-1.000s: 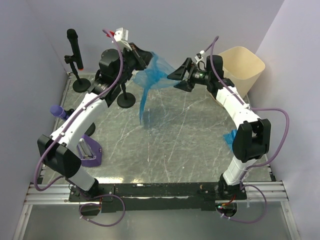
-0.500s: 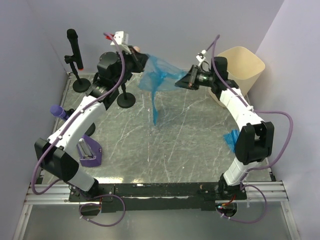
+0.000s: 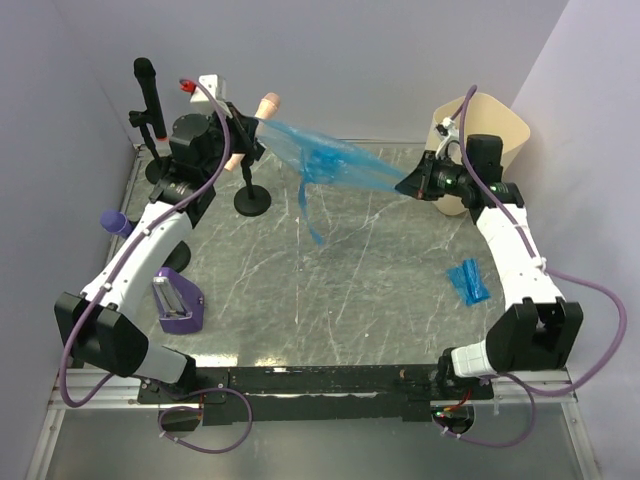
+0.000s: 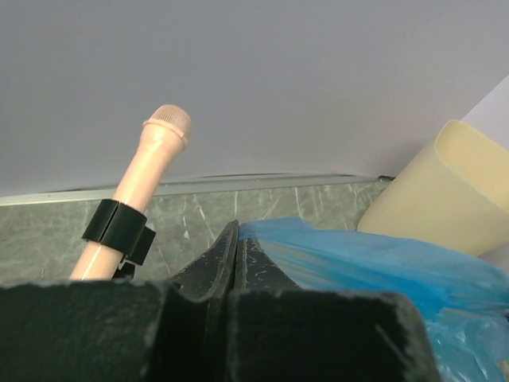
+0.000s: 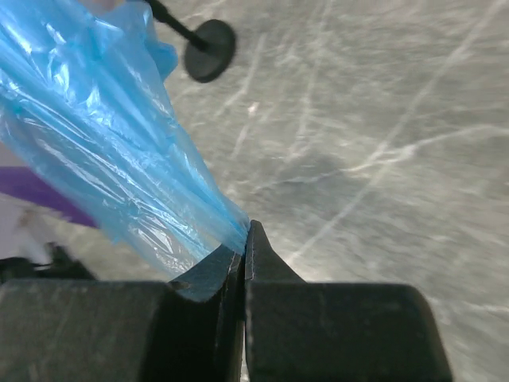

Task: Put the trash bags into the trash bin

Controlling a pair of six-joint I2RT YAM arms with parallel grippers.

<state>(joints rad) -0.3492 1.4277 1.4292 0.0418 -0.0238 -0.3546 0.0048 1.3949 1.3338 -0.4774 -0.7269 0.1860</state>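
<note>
Trouble could come from the pull. The blue trash bag [image 3: 335, 165] is stretched tight between both grippers, so the thin plastic might rip or slip out of a pinch. The beige microphone [image 3: 267, 102] stands just beside the left gripper [image 3: 258, 130] and could get knocked. The left gripper is closed on one end of the bag, held high at the back left. The right gripper [image 3: 408, 186] is closed on the other end, with its arm reaching to the back right, just in front of the trash bin [image 3: 497, 125]. A second folded bag [image 3: 467, 283] lies on the table [image 3: 350, 300].

White arms [image 3: 150, 240], black joints [image 3: 195, 140], trailing purple cables [image 3: 598, 284].
</note>
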